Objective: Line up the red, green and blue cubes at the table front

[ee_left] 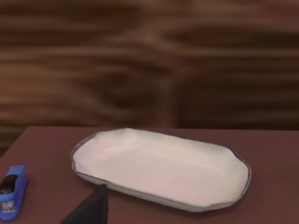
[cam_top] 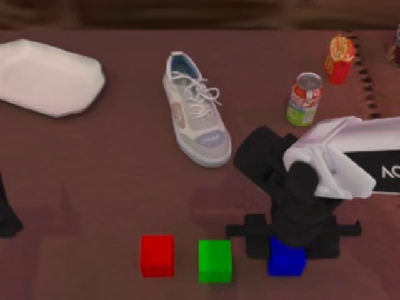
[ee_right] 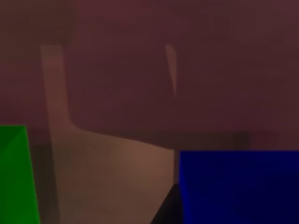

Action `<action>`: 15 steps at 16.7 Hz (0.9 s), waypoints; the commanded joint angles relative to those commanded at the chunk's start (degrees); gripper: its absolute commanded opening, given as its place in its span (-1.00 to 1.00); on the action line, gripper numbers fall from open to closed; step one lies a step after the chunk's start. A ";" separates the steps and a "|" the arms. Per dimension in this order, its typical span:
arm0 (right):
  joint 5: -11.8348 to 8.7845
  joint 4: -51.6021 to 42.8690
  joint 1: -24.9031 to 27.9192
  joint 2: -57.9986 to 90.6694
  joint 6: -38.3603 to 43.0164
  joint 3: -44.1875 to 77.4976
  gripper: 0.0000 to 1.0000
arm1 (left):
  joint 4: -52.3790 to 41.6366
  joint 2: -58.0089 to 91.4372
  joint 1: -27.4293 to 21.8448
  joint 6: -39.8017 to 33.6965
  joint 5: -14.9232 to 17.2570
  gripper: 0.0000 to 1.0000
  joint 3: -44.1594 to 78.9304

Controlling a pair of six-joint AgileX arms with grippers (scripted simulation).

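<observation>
Three cubes stand in a row at the table [cam_top: 94, 187] front: red cube [cam_top: 157, 255] on the left, green cube [cam_top: 215, 261] in the middle, blue cube [cam_top: 287, 262] on the right. My right gripper [cam_top: 289, 247] reaches down onto the blue cube and is shut on it. In the right wrist view the blue cube [ee_right: 238, 186] fills the near corner, one dark finger [ee_right: 169, 210] lies against its side, and the green cube [ee_right: 14, 172] stands a gap away. The other finger is hidden. My left gripper [cam_top: 6, 215] is parked at the table's left edge.
A white tray [cam_top: 50, 78] lies at the back left, also in the left wrist view as the tray [ee_left: 159, 168], beside a blue stapler [ee_left: 11, 191]. A white shoe [cam_top: 195, 109] lies mid-table. A red-and-green can [cam_top: 304, 99] and a red carton [cam_top: 339, 59] stand at the back right.
</observation>
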 joint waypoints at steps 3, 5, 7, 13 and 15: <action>0.00 0.00 0.00 0.00 0.00 0.00 0.21 | 0.00 0.00 0.00 0.00 0.00 1.00 0.00; 0.00 0.00 0.00 0.00 0.00 0.00 0.51 | 0.00 0.00 0.00 0.00 0.00 1.00 0.00; 0.00 0.00 0.00 0.00 0.00 0.00 0.81 | 0.00 0.00 0.00 0.00 0.00 1.00 0.00; 0.00 0.00 0.00 0.00 0.00 0.00 1.00 | 0.00 0.00 0.00 0.00 0.00 1.00 0.00; 0.00 0.00 0.00 0.00 0.00 0.00 1.00 | 0.00 0.00 0.00 0.00 0.00 1.00 0.00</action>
